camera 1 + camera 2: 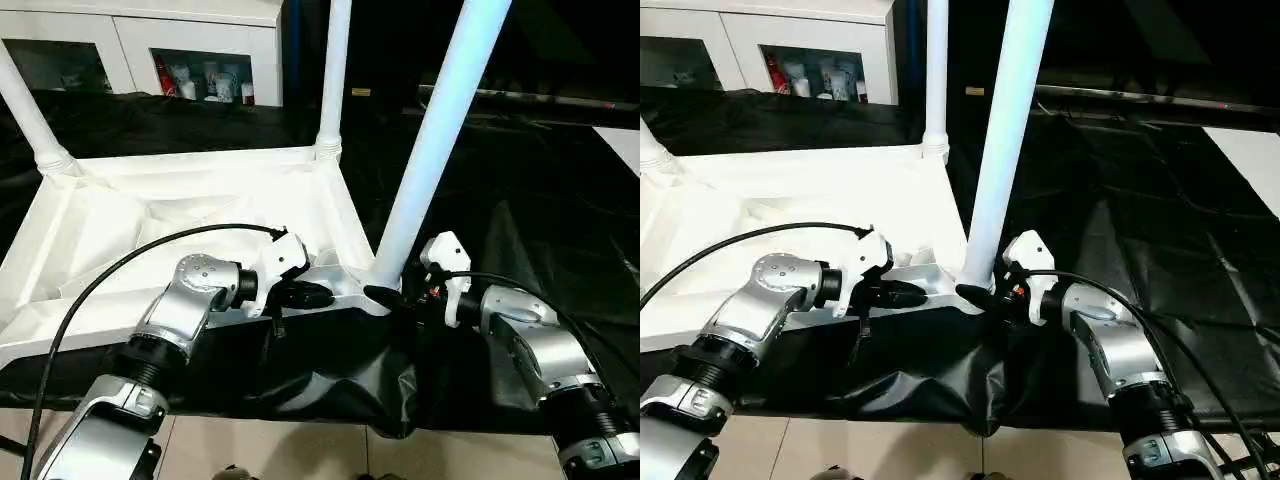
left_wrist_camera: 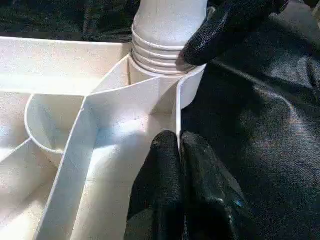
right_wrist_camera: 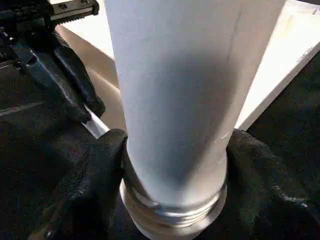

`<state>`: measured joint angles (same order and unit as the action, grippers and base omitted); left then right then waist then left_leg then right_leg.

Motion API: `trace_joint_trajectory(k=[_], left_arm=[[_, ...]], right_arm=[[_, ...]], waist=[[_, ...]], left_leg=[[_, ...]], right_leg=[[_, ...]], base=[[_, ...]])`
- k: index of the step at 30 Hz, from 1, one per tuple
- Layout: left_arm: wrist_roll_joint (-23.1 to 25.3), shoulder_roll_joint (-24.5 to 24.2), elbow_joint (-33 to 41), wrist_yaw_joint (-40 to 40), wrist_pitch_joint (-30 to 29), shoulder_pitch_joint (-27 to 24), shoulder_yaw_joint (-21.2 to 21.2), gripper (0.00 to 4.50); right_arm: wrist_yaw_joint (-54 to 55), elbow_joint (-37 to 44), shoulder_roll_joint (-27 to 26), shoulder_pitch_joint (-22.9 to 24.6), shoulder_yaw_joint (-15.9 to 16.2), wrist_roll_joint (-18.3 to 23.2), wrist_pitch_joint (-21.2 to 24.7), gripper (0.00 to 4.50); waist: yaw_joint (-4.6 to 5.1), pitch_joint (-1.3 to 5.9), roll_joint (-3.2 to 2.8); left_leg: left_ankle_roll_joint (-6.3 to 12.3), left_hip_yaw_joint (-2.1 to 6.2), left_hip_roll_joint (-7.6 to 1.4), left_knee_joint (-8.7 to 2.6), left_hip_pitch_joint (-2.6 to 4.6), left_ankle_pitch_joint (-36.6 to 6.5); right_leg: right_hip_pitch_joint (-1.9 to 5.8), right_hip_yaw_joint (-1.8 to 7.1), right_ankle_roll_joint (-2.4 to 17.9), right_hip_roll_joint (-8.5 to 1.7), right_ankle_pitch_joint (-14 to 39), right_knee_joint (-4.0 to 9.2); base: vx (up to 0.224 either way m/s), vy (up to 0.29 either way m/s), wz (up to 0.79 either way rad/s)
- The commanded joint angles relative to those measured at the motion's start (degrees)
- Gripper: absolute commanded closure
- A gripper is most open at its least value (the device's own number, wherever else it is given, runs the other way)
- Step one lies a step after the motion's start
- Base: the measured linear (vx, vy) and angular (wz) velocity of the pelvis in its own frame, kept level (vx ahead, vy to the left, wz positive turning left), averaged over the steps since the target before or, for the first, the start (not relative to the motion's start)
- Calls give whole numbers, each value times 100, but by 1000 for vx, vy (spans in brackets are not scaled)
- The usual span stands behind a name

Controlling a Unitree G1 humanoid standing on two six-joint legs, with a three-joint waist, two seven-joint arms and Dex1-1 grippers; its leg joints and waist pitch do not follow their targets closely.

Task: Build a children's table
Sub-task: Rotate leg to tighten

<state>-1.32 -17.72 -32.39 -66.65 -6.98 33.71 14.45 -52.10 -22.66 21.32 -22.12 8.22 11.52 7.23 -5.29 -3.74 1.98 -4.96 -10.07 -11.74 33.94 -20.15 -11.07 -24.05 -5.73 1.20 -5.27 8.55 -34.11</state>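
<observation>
Currently the top [image 1: 150, 230] lies upside down on the black-covered bench, ribbed underside up, with its near right corner at the bench's front edge, between the two grippers. Two legs already stand in the far corners: far-left leg [image 1: 25, 105] and far-right leg [image 1: 335, 70].

A third leg [image 1: 440, 130] stands in the near right corner socket [image 2: 165, 82]. Its long axis rises nearly upright, leaning a little to the right. Its threaded end [image 2: 157, 52] is partly in; several thread rings show above the socket rim, so I'd judge it not yet fully seated.

The right gripper [image 3: 170, 165] straddles the leg base just above the threads, one finger on each side, pads [image 3: 102, 160] touching the tube: grasping the leg. This arm is the one on the leg, coming in from the corner's right side.

The left gripper [image 2: 180, 165] is clenched on the top's thin side wall [image 2: 177, 115] just beside that socket, bracing the top.

Next move likely turns on twisting the leg about its own upright axis while the left holds the top steady. Risk: cross-threading from the slight lean.
</observation>
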Motion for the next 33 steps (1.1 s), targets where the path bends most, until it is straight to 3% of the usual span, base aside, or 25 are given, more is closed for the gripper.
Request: trace_joint_trajectory(k=[1, 6, 10, 13, 14, 16, 19, 22, 23, 24, 31, 32, 33], left_arm=[[-147, 60, 235, -91, 44, 16, 38, 450], [-19, 107, 96, 243, 53, 79, -13, 450], [274, 278, -327, 1195, 27, 255, -146, 450], [324, 619, -620, 2078, -97, 405, -345, 450], [344, 738, -728, 2400, -150, 465, -404, 450], [341, 1003, -1011, 3140, -241, 623, -577, 450], [280, 1269, -1345, 3799, -262, 814, -766, 450], [323, 1469, -1792, 4401, -100, 1073, -852, 450], [343, 1516, -1922, 4489, -58, 1162, -859, 450], [358, 1546, -2005, 4525, -15, 1227, -861, 450], [377, 1546, -2097, 4314, 130, 1304, -795, 450], [351, 1532, -2044, 4097, 203, 1274, -762, 450], [291, 1529, -2026, 3957, 245, 1268, -785, 450]], right_arm=[[-100, 10, -29, -24, -20, 35, -22, 178], [372, -257, -230, -64, -128, -60, -65, 181], [1338, -532, -636, -158, -388, -127, -23, 181], [2733, -900, -1238, -413, -801, -121, 101, 181], [3095, -1036, -1414, -507, -899, -123, 94, 181], [3669, -1366, -1740, -717, -1000, -142, 26, 182], [4093, -1741, -1996, -948, -881, -341, -141, 182], [4308, -2111, -2222, -1218, -668, -608, -362, 182], [4344, -2246, -2301, -1315, -664, -645, -426, 182], [4325, -2351, -2351, -1390, -654, -671, -489, 182], [4386, -2508, -2374, -1505, -763, -692, -687, 182], [4388, -2504, -2310, -1499, -789, -713, -738, 126], [4365, -2503, -2269, -1496, -806, -719, -790, 113]], waist=[[5, 439, 91], [15, 437, 91], [43, 432, 98], [78, 431, 101], [89, 450, 107], [120, 451, 103], [100, 464, 109], [114, 498, 146], [129, 502, 142], [196, 486, 158], [230, 473, 163], [229, 469, 146], [227, 465, 153]], left_leg=[[390, -5, -136, -376, -27, -763], [357, -3, -134, -380, -27, -806], [209, 2, -128, -394, 0, -958], [135, 6, -123, -407, -14, -993], [31, 15, -115, -402, 6, -1004], [72, -3, -114, -396, -2, -993], [90, -3, -93, -382, -4, -865], [225, 4, -79, -362, -79, -672], [227, 16, -73, -371, -92, -632], [231, 11, -69, -369, -68, -748], [317, 7, -91, -370, -42, -841], [322, 7, -92, -372, -34, -866], [312, 2, -92, -374, -27, -892]], right_leg=[[372, 304, 965, -326, 1640, 358], [369, 300, 960, -330, 1721, 369], [348, 295, 827, -323, 2020, 414], [341, 296, 804, -320, 2069, 419], [338, 285, 738, -331, 2187, 431], [315, 300, 783, -332, 2114, 425], [340, 292, 814, -312, 1815, 404], [396, 290, 870, -296, 1275, 316], [416, 280, 841, -302, 1286, 317], [387, 274, 825, -295, 1454, 361], [376, 285, 926, -300, 1506, 374], [373, 285, 948, -303, 1511, 377], [371, 283, 956, -306, 1551, 389]], base=[[0, 0, 0], [0, 0, 0], [0, 0, 0], [0, 0, 0], [0, 0, 0], [0, 0, 0], [0, 0, 0], [0, 0, 0], [0, 0, 0], [0, 0, 0], [0, 0, 0], [0, 0, 0], [0, 0, 0]])
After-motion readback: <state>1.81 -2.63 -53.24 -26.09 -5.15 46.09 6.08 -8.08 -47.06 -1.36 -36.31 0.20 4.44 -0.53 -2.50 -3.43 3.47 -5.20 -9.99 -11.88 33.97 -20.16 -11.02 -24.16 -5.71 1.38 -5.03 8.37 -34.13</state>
